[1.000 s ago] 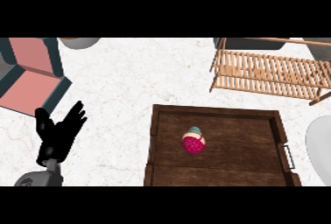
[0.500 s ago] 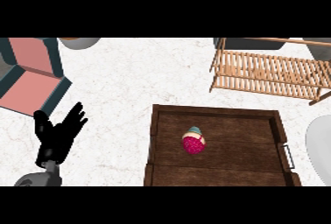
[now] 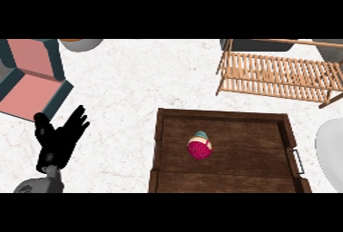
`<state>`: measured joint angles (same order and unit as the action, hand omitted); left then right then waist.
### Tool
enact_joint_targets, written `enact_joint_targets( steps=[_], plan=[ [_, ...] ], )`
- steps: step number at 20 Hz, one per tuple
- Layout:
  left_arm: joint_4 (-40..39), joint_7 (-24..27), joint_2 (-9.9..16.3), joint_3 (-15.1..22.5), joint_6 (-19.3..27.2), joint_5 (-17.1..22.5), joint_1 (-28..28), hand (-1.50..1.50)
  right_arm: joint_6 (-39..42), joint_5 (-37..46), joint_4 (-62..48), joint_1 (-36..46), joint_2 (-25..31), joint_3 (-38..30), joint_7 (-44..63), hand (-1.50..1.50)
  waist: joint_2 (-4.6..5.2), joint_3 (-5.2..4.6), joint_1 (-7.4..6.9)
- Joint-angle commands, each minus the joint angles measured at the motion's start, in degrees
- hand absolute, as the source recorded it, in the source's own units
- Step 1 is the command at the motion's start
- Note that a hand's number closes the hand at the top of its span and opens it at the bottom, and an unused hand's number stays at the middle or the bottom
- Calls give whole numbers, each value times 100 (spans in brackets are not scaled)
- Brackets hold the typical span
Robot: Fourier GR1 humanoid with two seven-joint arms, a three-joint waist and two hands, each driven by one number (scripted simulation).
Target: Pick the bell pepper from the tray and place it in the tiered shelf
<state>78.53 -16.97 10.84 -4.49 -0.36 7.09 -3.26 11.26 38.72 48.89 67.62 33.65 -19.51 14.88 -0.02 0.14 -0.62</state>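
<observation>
**Pepper waits in tray as shelf stands unfilled**

A pink box with dark blue-grey sides sits at the far left of the white marbled tabletop, just beyond and left of the left robot hand. That robot hand shows at the lower left with fingers straight and spread, pointing up, at rest and holding nothing. To its right, well apart, lies the dark wooden tray, and near the tray's middle rests the bell pepper, a magenta body with a pale teal top, untouched. Farther right and beyond, across bare tabletop from the robot hand, stands the slatted wooden tiered shelf, with nothing visible on its slats. A white rounded object crosses the right edge. The right robot hand is out of view. By this showing the job has not begun: the pickup, the carry and the placing all remain.
</observation>
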Motion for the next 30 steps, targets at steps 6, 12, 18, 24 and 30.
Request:
enact_joint_targets(
  steps=[6,12,18,24,30],
  plan=[
    [2,-49,-247,131,96,-62,178,0,-537,-975,-49,80,-177,-1007,233,-150,5,-12,16],
    [181,40,-139,63,37,-71,233,0,-766,-1585,-293,473,60,-1609,371,-150,15,-11,-40],
    [-128,-123,155,-214,-245,149,-51,0,-1518,-1447,-175,464,423,-1657,524,-150,8,-17,33],
    [-108,-36,-116,-27,22,-77,4,0,-1766,-1601,-588,245,1417,-2232,522,-150,24,-11,41],
    [12,-228,-108,-35,5,-36,58,0,-993,-2291,-1055,-264,2415,-2931,400,-150,15,-5,67]
  ],
)
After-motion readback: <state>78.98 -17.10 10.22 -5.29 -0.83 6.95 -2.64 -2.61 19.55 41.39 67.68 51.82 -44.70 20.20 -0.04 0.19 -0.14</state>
